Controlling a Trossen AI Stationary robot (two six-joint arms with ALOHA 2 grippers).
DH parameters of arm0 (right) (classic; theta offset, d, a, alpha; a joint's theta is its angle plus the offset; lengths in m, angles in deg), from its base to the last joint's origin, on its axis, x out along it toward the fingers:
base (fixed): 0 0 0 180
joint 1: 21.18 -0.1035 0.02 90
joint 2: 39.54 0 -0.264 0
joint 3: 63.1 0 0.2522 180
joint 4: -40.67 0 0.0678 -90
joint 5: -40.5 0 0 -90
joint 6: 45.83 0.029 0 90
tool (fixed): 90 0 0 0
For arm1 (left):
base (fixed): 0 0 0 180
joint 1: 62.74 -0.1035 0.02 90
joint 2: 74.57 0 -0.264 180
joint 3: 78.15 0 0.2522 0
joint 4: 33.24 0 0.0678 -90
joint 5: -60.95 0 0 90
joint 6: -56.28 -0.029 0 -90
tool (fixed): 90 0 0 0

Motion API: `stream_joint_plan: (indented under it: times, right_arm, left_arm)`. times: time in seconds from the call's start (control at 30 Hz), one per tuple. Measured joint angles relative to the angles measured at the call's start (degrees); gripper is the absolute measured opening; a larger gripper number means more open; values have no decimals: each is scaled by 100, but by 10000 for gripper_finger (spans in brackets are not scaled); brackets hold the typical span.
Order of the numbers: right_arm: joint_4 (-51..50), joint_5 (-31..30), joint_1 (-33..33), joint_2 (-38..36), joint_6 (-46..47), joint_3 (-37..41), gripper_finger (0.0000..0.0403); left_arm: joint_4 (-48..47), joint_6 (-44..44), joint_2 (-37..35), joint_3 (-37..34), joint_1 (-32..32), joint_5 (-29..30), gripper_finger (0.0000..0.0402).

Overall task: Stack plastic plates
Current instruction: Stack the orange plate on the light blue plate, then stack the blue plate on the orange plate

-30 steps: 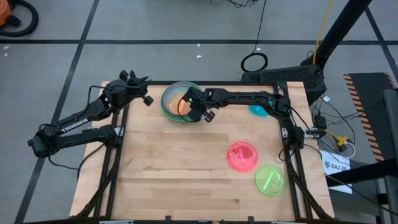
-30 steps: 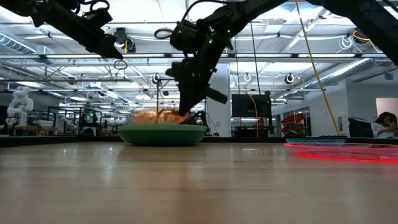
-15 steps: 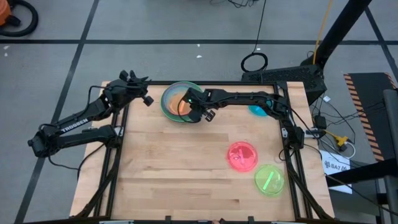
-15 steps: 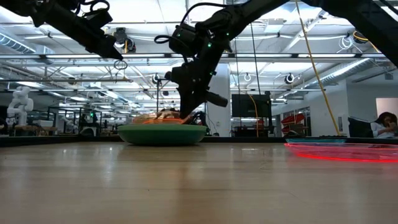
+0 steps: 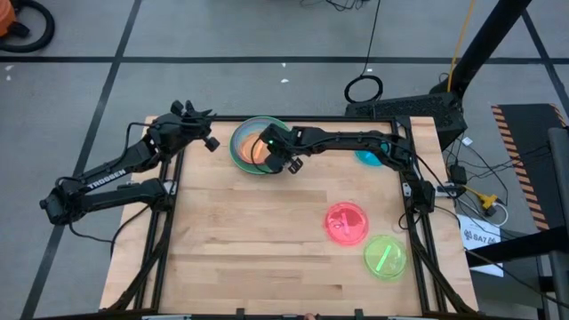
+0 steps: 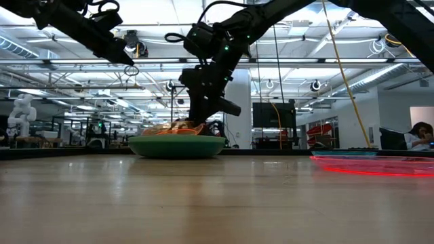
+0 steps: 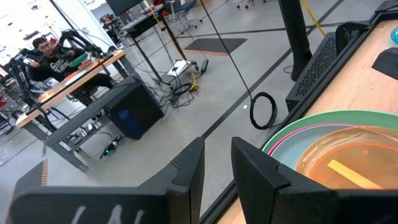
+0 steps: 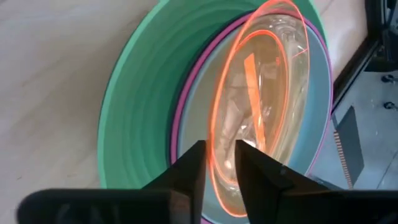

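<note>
At the table's far edge, right gripper sits slightly parted astride the orange plate on the plate stack; best lift straight up so nothing shifts.

Room: grey floor crossed by dark tape lines; a black cable coil lies on it beyond the wooden table. Orange vacuum at far corner. Low view: open hall, white ceiling trusses with strip lights, white column, dark monitor. A person sits at a desk with cables underneath.
</note>
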Motion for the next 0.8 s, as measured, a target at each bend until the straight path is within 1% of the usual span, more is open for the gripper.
stream_joint_plan:
  times: [0.07,0.27,0.43,0.6,0.73,0.8]
  right_arm:
    - [16,-11,0,0,15,0,96]
    - [236,-415,26,0,315,-2,141]
    - [250,-435,86,0,486,-2,169]
    - [250,-461,169,0,843,-2,184]
    - [243,-1020,181,-44,1135,-2,187]
    - [238,-1126,177,-135,1586,-2,187]
  left_arm:
    - [0,1,0,0,0,0,88]
    - [0,16,0,0,0,0,88]
    - [0,15,0,0,0,0,88]
    - [0,12,0,0,0,0,88]
    - [0,15,0,0,0,0,88]
    - [0,32,0,0,0,0,88]
